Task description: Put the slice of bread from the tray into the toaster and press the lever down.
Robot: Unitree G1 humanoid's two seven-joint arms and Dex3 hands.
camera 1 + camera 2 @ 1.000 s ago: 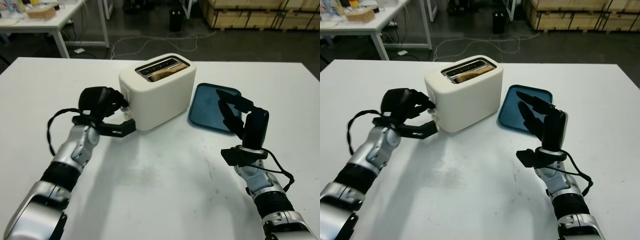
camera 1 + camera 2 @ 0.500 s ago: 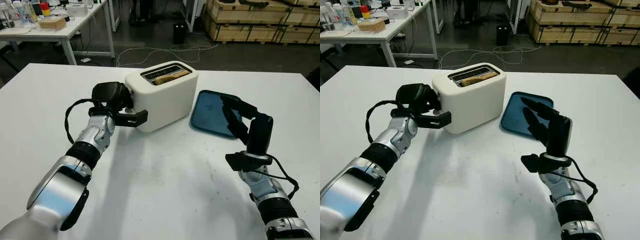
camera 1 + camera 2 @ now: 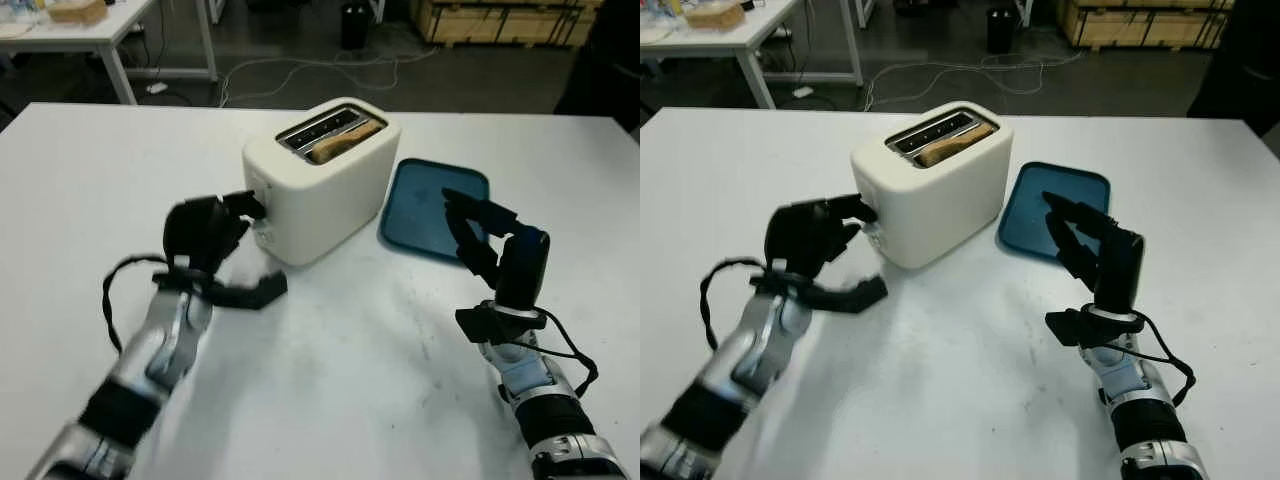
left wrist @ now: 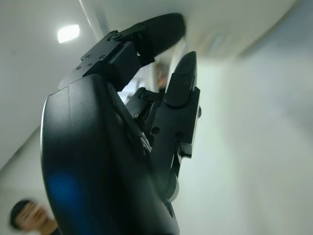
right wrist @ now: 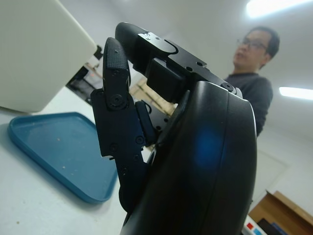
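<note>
The white toaster (image 3: 325,185) stands at mid-table with the slice of bread (image 3: 345,141) sunk in its slot, only the top crust showing. The blue tray (image 3: 430,200) lies bare to its right. My left hand (image 3: 240,245) hovers at the toaster's left end, open and holding nothing, its fingertips (image 3: 254,206) close to that end's controls (image 3: 263,234) and its thumb stretched out below. My right hand (image 3: 475,235) stands upright over the tray's near edge, open. In the right wrist view the tray (image 5: 54,147) lies just beyond the fingers (image 5: 115,93).
The white table (image 3: 340,380) spreads wide in front of the toaster. Beyond its far edge are a floor with cables (image 3: 300,75), another table (image 3: 90,25) and wooden crates (image 3: 500,20). A person (image 5: 249,58) stands close to the right side.
My left hand has moved a little at the toaster's end, still about as high over the table. The right hand has hardly moved. The head view has shifted.
</note>
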